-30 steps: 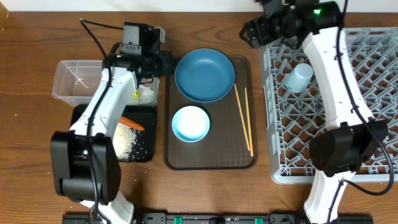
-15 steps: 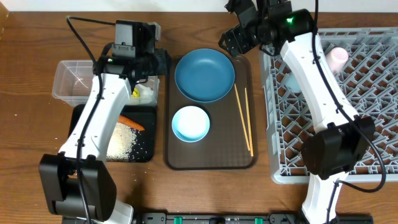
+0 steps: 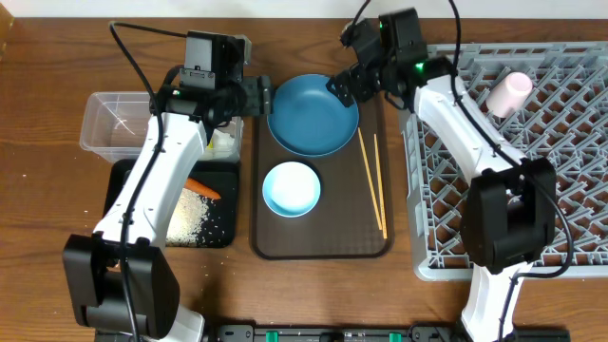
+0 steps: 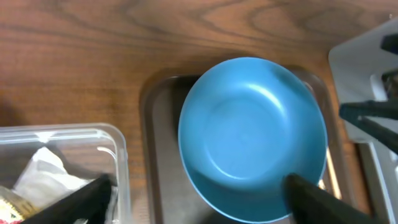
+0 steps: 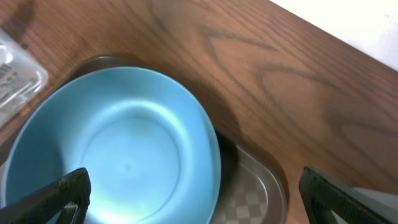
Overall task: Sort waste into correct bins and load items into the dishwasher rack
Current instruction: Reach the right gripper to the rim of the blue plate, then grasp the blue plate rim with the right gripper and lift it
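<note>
The big blue plate (image 3: 313, 114) lies at the far end of the brown serving tray (image 3: 323, 245). The white bowl (image 3: 291, 188) sits in front of it, and two chopsticks (image 3: 371, 180) lie to the right. My left gripper (image 3: 255, 95) hangs open at the plate's left rim. In the left wrist view its gripper (image 4: 199, 208) has one finger over the clear tub (image 4: 118, 155) and the other over the plate (image 4: 249, 130). My right gripper (image 3: 342, 84) is open at the plate's far right rim (image 5: 124, 149). The pinkish cup (image 3: 510, 92) lies in the grey rack (image 3: 570, 190).
The clear tub (image 3: 114, 123) holds white paper (image 4: 43, 177). In front of it the black tray (image 3: 128, 176) holds a carrot (image 3: 201, 188) and rice (image 3: 190, 217). The rack fills the right side of the table. My right arm crosses the rack's left edge.
My right arm swung left from the rack to the plate's far rim, leaving the pinkish cup in the rack. My left gripper's jaws opened wide beside the plate.
</note>
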